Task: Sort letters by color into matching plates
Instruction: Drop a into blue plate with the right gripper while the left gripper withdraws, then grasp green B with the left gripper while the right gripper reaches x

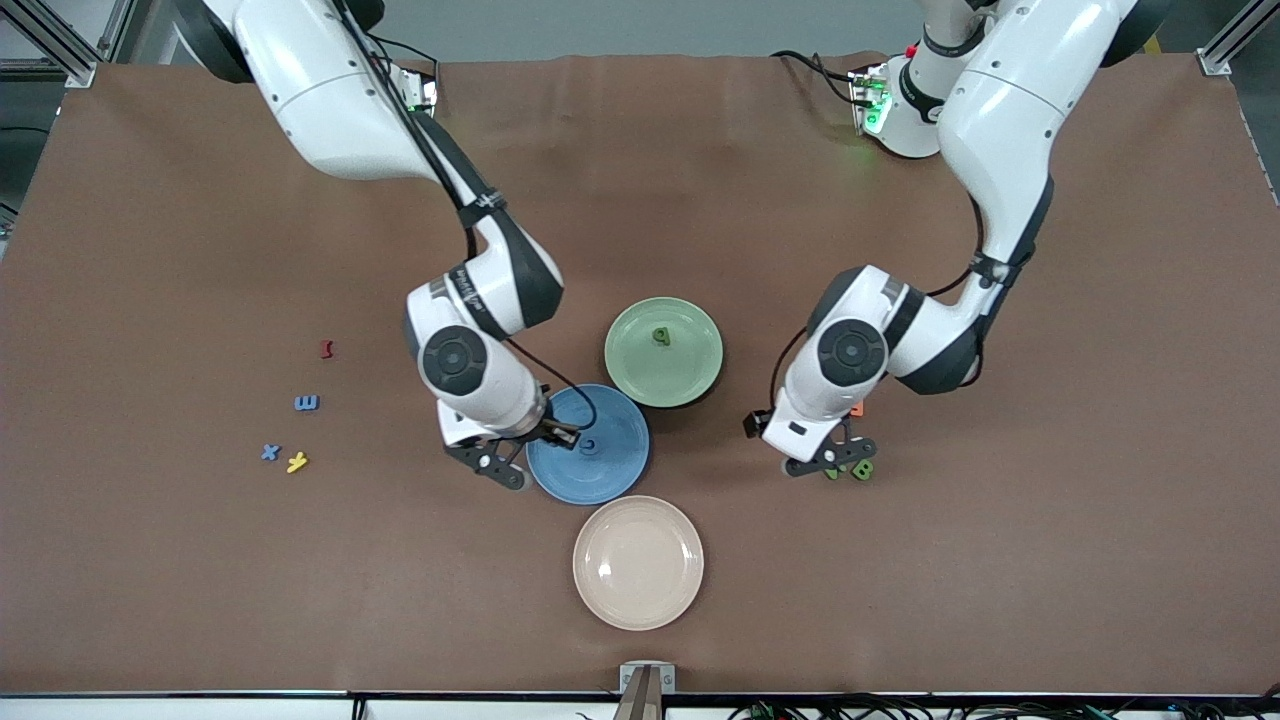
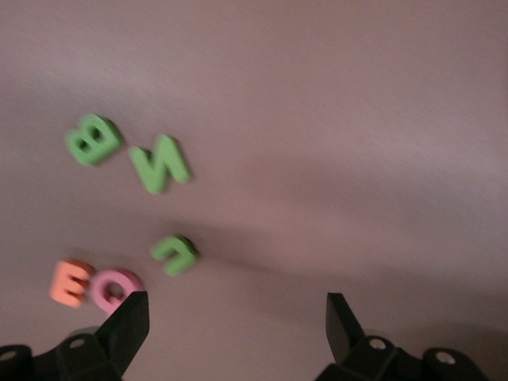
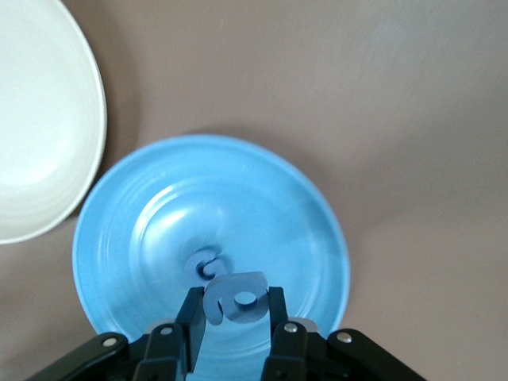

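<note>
Blue plate (image 1: 600,480): one blue letter (image 3: 205,264) already lies at its centre; it sits nearer the front camera than the green plate (image 1: 640,380), touching or just beside it.
Right gripper (image 3: 232,305): over the blue plate, jaws closed on a second blue letter, the held blue letter (image 3: 234,296), not yet dropped.
Blue letters left: two lie on the table (image 1: 700,150) toward the right arm's end, the blue E (image 1: 306,403) and the blue X (image 1: 269,452); a yellow letter (image 1: 297,462) sits just beside the X, a red letter (image 1: 326,349) farther from the camera.
Green plate: holds one green letter (image 1: 661,336).
Left gripper (image 2: 236,313): low over the table, jaws spread wide and empty, near the loose green letters.
Green letters left: three on the table, the green B (image 2: 93,140), the green N (image 2: 160,163) and a third green piece (image 2: 175,254); an orange E (image 2: 70,282) and a pink letter (image 2: 115,287) lie close by.
Cream plate (image 1: 638,562): holds nothing.
Progress: roughly a quarter sorted; a third letter about to land.
</note>
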You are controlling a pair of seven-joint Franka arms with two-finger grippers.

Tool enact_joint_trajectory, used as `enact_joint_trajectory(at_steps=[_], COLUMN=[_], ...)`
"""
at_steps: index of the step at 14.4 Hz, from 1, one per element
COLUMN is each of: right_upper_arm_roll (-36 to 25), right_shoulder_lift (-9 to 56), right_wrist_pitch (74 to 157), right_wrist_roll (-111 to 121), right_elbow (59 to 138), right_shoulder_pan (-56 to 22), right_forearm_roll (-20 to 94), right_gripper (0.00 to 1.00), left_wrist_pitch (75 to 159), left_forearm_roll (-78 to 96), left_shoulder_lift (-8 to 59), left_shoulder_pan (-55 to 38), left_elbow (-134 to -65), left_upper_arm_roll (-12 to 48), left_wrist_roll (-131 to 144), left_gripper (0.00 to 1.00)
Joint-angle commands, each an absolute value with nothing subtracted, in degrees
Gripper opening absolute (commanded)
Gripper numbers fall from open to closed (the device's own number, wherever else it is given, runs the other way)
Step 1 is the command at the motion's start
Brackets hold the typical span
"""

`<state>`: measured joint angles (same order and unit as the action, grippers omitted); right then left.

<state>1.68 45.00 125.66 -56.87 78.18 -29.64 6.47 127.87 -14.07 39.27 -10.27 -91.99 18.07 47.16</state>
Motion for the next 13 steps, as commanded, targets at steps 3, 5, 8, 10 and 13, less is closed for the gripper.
enact_joint_trajectory(at_steps=[3, 5, 8, 10, 13], right_upper_arm_roll=[1.1, 1.1, 1.1, 1.1, 1.1], right_shoulder_lift=[51.4, 51.5, 51.5, 51.4, 51.3], right_wrist_pitch=[125.5, 125.9, 125.8, 125.8, 125.8], right_wrist_roll=[-62.1, -62.1, -62.1, -62.0, -62.0], right_elbow=[70.0, 70.0, 70.0, 70.1, 70.0], right_shoulder_pan=[-31.8, -31.8, -31.8, -31.3, -31.4], right_forearm_roll=[6.3, 6.2, 6.2, 6.2, 6.2], right_gripper=[0.0, 0.0, 0.21, 1.0, 1.0], left_wrist_pitch=[128.5, 129.5, 129.6, 129.6, 130.2], left_forearm_roll=[-15.5, -15.5, -14.9, -14.7, -14.5], left_shoulder_lift=[39.8, 40.5, 41.2, 41.3, 41.7], left_shoulder_pan=[-4.8, -4.0, -4.0, -3.1, -1.9], left_elbow=[-92.4, -92.5, -92.4, -92.4, -92.3], left_upper_arm_roll=[18.5, 18.5, 17.0, 16.9, 16.9], left_wrist_roll=[42.0, 41.9, 46.0, 54.1, 65.6], left_gripper=[0.98, 0.98, 0.99, 0.99, 0.99])
